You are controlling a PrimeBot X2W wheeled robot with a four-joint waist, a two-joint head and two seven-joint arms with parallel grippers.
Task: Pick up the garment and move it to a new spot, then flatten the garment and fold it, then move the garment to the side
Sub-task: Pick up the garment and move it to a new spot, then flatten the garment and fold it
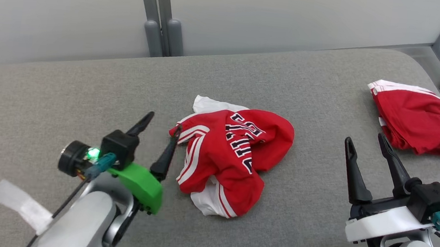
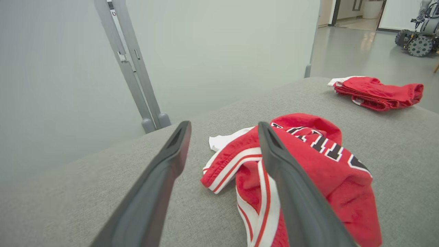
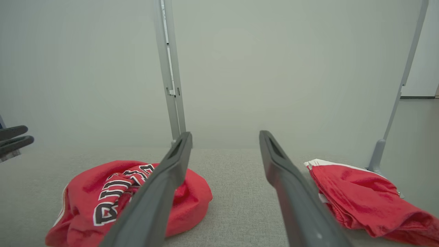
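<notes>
- Garment (image 1: pixel 232 157), a red jersey with white stripes and dark letters, lies crumpled in a heap near the middle of the grey padded surface (image 1: pixel 85 84), neither flattened nor folded.
- Left gripper (image 1: pixel 164 121) stands at the left side of the heap with its two fingers spread apart and nothing held between them. The finger nearer the cloth is well above the striped hem (image 2: pixel 233 164), and does not touch it.
- Right gripper (image 1: pixel 365 139) hovers to the right, its fingers apart and empty, between the heap and a folded red cloth (image 1: pixel 416 119) at the far right.
- In my judgement the pick-up is not yet done, so nearly all of the task remains.
- Risk: if the left fingers come down and close at the cloth's edge, they may catch only the thin hem, and the smooth-looking cloth could slide out during the lift.
- Risk: a finger that pushes sideways may only shove the heap away instead of going around a fold.
- Risk: a new spot chosen too far right may lay the jersey over the folded cloth and mix the two.
</notes>
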